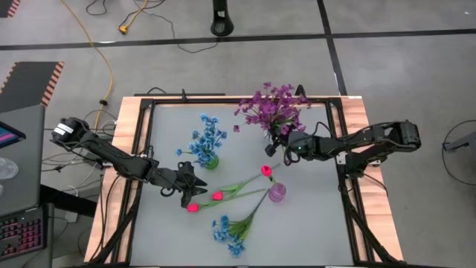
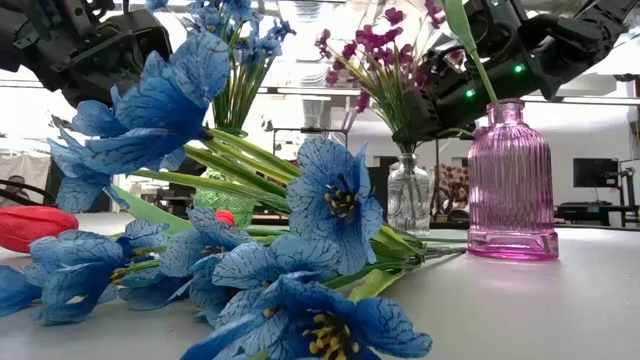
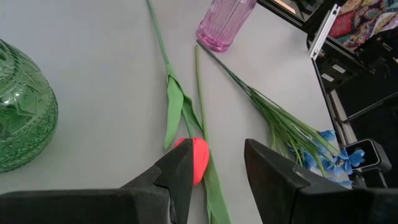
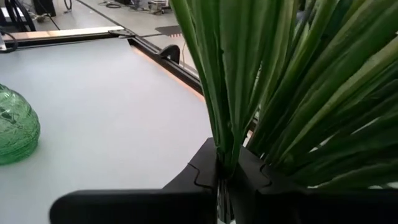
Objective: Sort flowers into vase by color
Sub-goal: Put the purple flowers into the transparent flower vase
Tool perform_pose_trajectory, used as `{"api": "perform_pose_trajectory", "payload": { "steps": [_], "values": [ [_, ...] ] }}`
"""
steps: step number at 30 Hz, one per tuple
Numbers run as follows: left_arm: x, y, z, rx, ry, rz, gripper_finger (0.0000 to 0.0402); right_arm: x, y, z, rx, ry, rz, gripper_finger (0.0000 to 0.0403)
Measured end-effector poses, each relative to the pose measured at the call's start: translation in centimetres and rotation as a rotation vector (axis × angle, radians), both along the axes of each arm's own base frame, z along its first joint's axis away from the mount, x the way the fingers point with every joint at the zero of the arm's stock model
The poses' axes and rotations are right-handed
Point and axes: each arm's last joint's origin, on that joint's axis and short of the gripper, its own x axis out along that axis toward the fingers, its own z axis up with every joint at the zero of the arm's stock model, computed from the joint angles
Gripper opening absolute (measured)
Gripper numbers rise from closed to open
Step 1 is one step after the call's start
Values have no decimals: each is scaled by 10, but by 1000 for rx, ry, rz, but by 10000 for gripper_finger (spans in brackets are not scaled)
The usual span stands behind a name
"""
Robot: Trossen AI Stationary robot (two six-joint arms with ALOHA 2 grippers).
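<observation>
Three ribbed glass vases stand on the smooth grey table (image 1: 312, 223): a round green vase (image 1: 211, 161) holding blue sprigs, a clear vase (image 2: 408, 193) hidden from above by purple sprigs (image 1: 274, 108), and a pink bottle-shaped vase (image 1: 277, 193). The right gripper (image 4: 227, 169) pinches thin green stems beside the purple bunch. The left gripper (image 3: 216, 167), fingers spread, hovers over a pink-red tulip bud (image 3: 194, 158) lying loose; two buds and one blue bunch (image 1: 229, 232) lie on the table.

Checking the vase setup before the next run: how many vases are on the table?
3: green vase left of centre with blue flowers, clear vase at the back with purple flowers, pink vase near centre.
</observation>
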Motion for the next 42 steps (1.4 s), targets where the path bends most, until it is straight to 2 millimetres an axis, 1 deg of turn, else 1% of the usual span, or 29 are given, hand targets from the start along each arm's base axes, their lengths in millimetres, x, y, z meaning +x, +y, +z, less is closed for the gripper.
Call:
{"api": "perform_pose_trajectory", "payload": {
  "steps": [4, 7, 10, 16, 19, 21, 27, 33, 38, 42],
  "values": [
    [0, 0, 0, -1, 0, 1, 129, 0, 0, 0, -1, 4, 3, 51],
    [0, 0, 0, -16, 1, 9, 129, 0, 0, 0, -1, 6, 4, 64],
    [0, 0, 0, -21, 2, 12, 129, 0, 0, -1, 3, 11, 11, 90],
    [0, 0, 0, -23, 2, 13, 129, -1, 2, 0, 1, 10, 19, 157],
    [0, 0, 0, -23, 2, 13, 129, -2, 4, 4, -32, 25, 37, 181],
    [0, 0, 0, -23, 2, 13, 129, -3, 6, 11, -39, 5, 45, 190],
    [0, 0, 0, -23, 2, 13, 129, -10, 8, 33, -50, -77, 50, 194],
    [0, 0, 0, -23, 2, 13, 129, -27, 11, 51, -48, -105, 54, 185],
    [0, 0, 0, -23, 2, 13, 129, -42, 21, 65, -42, -134, 93, 182],
    [0, 0, 0, -23, 2, 13, 129, -52, 31, 73, -40, -146, 142, 182]
  ]
}}
